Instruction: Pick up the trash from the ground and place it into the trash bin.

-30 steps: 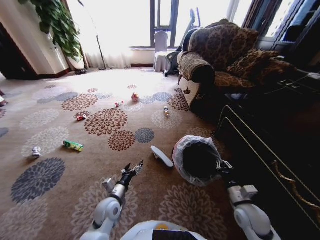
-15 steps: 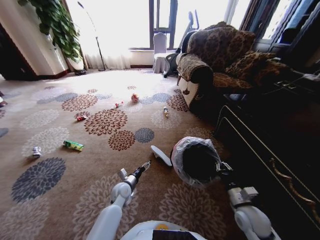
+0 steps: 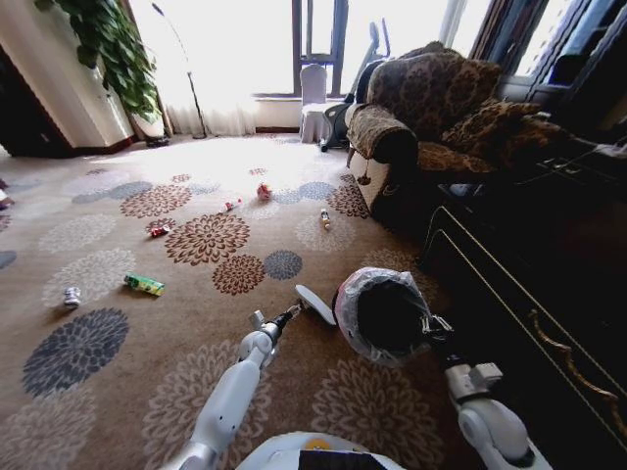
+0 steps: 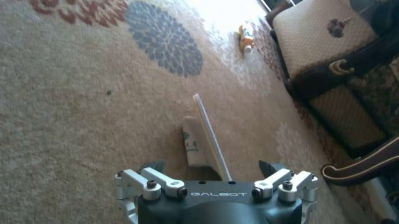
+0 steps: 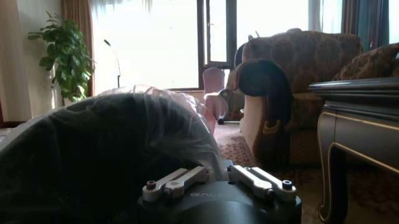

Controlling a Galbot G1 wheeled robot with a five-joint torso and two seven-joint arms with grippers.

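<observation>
Carpet: left gripper spread over flat white piece; right gripper pinches trash bin rim.

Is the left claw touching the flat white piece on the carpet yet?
Cannot tell. In the left wrist view the open left claw straddles the flat white piece, but the claw body hides the fingertips; the head view is too coarse.

Flat piece left of bin, touching.

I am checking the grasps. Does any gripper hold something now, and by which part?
The right gripper holds the trash bin by its lined rim. The left gripper holds nothing: its jaws stand open on either side of the flat white piece on the carpet.
</observation>
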